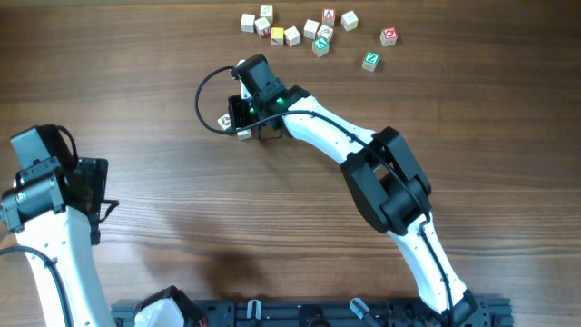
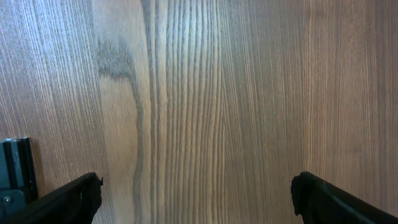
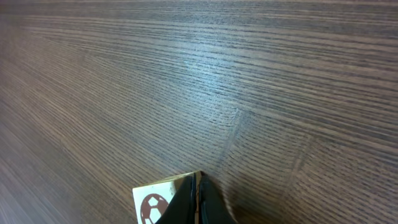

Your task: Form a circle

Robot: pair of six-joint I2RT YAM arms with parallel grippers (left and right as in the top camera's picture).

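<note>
The circle is just two pale wooden cubes lying close together left of centre: one [image 1: 227,121] with a dark print and one [image 1: 243,133] just below it. My right gripper [image 1: 241,123] hangs over them, reaching in from the right. In the right wrist view its fingers [image 3: 198,186] are pressed shut with nothing between them. A cube with a red football print [image 3: 157,202] lies against their left side. My left gripper [image 1: 93,195] is at the far left, open over bare wood [image 2: 196,186], away from any cube.
Several loose letter cubes are scattered along the far edge [image 1: 292,34], with a red one [image 1: 388,36] and a green one [image 1: 370,61] at the right. A black cable loop [image 1: 203,95] sticks out left of the right wrist. A black rail [image 1: 318,313] runs along the near edge.
</note>
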